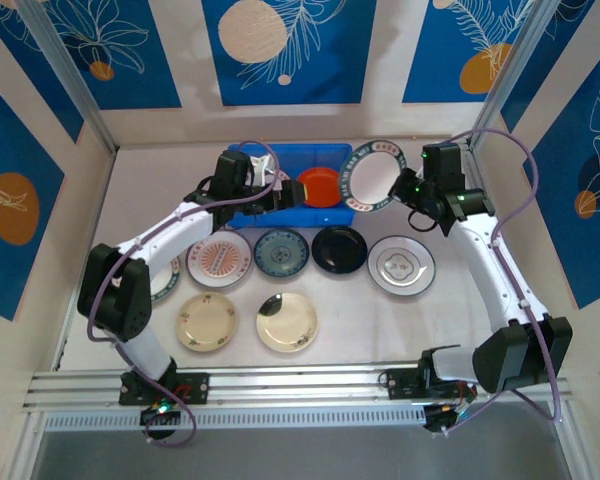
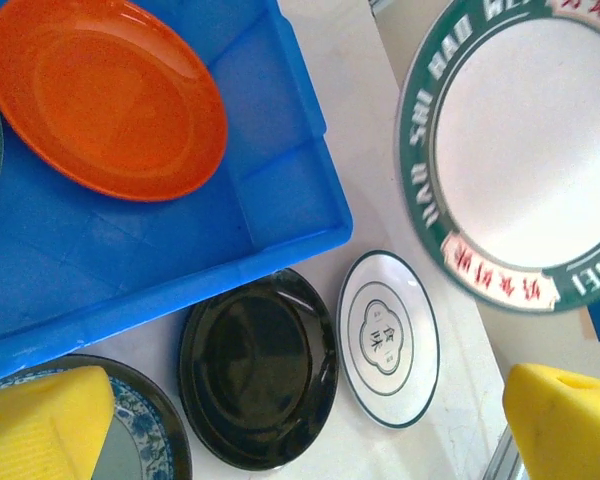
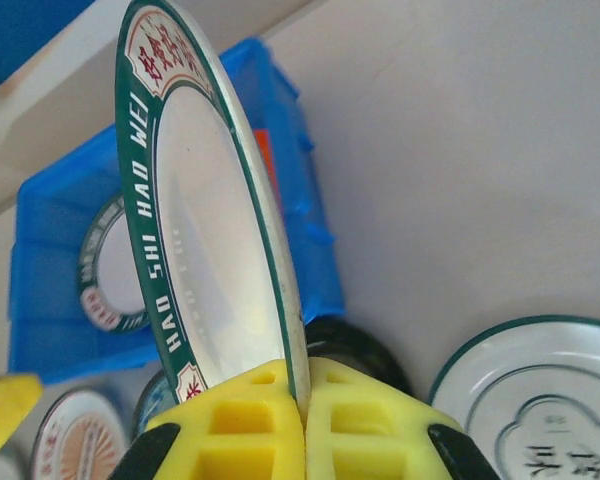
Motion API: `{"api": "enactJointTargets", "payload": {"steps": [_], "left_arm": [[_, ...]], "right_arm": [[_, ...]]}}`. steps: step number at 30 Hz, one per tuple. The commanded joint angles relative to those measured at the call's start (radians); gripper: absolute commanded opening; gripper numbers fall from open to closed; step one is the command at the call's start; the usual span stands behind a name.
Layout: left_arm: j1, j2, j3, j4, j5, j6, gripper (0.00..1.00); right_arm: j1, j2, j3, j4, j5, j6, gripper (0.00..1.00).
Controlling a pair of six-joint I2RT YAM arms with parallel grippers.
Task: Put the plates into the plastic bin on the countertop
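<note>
Right tool [image 3: 305,425] is clamped on the lower rim of the white round plate with a green lettered border [image 3: 215,240]. The plate is held tilted, face largely up, above the pale counter [image 1: 365,325]. The bright blue rectangular plastic bin [image 1: 280,153], with an orange round plate [image 1: 318,185] inside, lies just to this plate's left. Left tool [image 1: 278,192] is over the bin's near wall, fingers apart and empty. Judgement: the right arm is the one placed to carry the plate left and tip it flat.

An orange plate [image 2: 105,95] lies in a blue bin [image 2: 280,180] at upper left. Below it on the countertop [image 2: 380,170], a black plate [image 2: 255,370] and a white plate [image 2: 388,338] sit side by side. A green-rimmed plate [image 2: 525,150] looms upper right. Yellow fingers [image 2: 40,425] stand wide apart in the bottom corners.
</note>
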Motion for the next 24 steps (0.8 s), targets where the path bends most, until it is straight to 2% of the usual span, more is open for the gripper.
{"api": "enactJointTargets", "payload": {"steps": [1,7,9,10,12,16,17,18,20,24], "left_arm": [[-0.003,0.001,0.017,0.068,0.028,-0.030,1.00],[0.010,0.010,-0.006,0.087,0.030,-0.071,0.96],[0.013,0.007,-0.021,0.109,0.033,-0.087,0.91],[0.015,0.006,-0.028,0.119,0.037,-0.096,0.85],[0.021,0.002,-0.039,0.134,0.041,-0.112,0.70],[0.035,-0.015,-0.074,0.168,0.050,-0.147,0.15],[0.039,-0.021,-0.082,0.176,0.053,-0.152,0.05],[0.042,-0.029,-0.094,0.187,0.059,-0.159,0.00],[0.050,-0.043,-0.121,0.222,0.078,-0.176,0.00],[0.072,-0.068,-0.177,0.329,0.139,-0.256,0.00]], "right_arm": [[0.025,0.028,0.016,0.076,-0.235,0.038,0.00],[0.049,0.078,0.017,0.164,-0.460,0.048,0.00],[0.058,0.098,0.032,0.169,-0.501,0.034,0.00],[0.064,0.111,0.044,0.161,-0.516,0.022,0.00],[0.074,0.134,0.062,0.151,-0.536,0.009,0.00],[0.088,0.165,0.068,0.185,-0.567,0.008,0.00],[0.091,0.174,0.071,0.191,-0.571,0.009,0.00],[0.094,0.184,0.075,0.199,-0.576,0.009,0.00],[0.099,0.205,0.084,0.228,-0.583,0.013,0.01],[0.103,0.256,0.110,0.281,-0.605,0.026,0.26]]}}
